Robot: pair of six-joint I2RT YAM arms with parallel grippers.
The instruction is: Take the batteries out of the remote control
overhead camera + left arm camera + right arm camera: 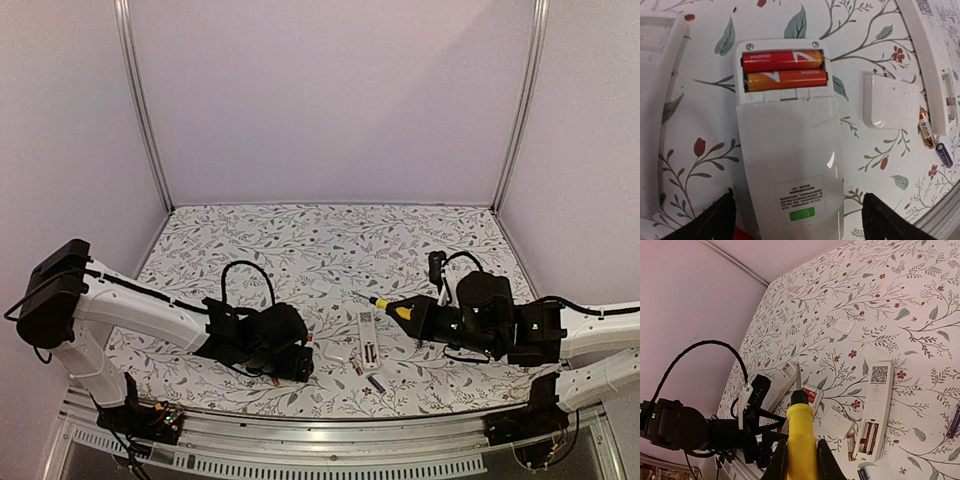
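Observation:
A white remote control lies face down with its compartment uncovered. Two red and orange batteries sit side by side in it. My left gripper is open, one black finger on each side of the remote's lower end and neither touching it. In the right wrist view the same remote lies partly behind a yellow-handled tool. My right gripper is shut on that tool, hovering above the table. From above, the left gripper is low over the table and the right gripper points left.
A loose white cover lies right of the remote. Beyond it a gold battery and a dark blue battery rest beside a second long remote with an open compartment. A third white remote lies on the left.

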